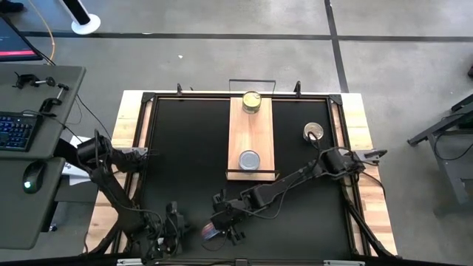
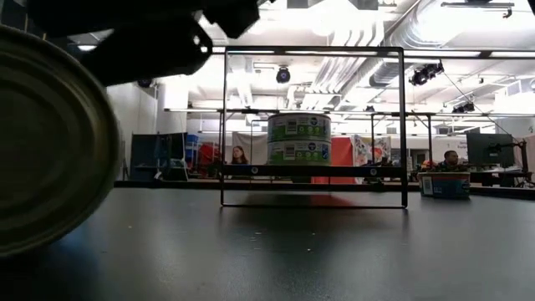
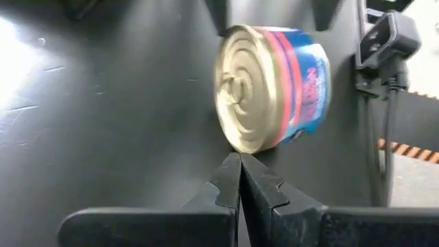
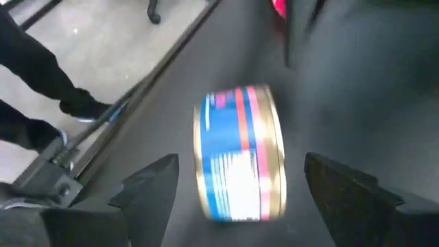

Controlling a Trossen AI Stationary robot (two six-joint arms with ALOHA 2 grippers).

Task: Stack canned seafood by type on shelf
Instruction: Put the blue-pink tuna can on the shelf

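A tin with a gold lid and a blue-and-pink label [image 3: 271, 89] [image 4: 240, 165] [image 1: 210, 232] stands on its curved side wall on the black table near the front edge, looming at the left of the low view [image 2: 42, 142]. My right gripper [image 4: 240, 163] [image 1: 223, 222] is open, one finger on either side of the tin and clear of it. My left gripper [image 3: 240, 168] [image 1: 176, 225] is shut, its tips right at the tin's lid rim. On the wooden shelf [image 1: 251, 133], two tins are stacked at the near end [image 1: 252, 102] [image 2: 298, 140] and a gold-lidded tin [image 1: 250, 159] lies at the far end. My left gripper points its shut fingertips [image 3: 236, 165] at the lower rim of the tin's gold lid [image 3: 248, 147], coming level along the table. I cannot tell whether they touch the rim or stop just short of it.
Another tin [image 1: 313, 132] lies flat on the table right of the shelf. Black wire rails [image 2: 313, 125] stand at the shelf's short ends. The right arm [image 1: 295, 181] stretches slantwise across the near right part of the table. A desk with a keyboard [image 1: 18, 129] stands off the left side.
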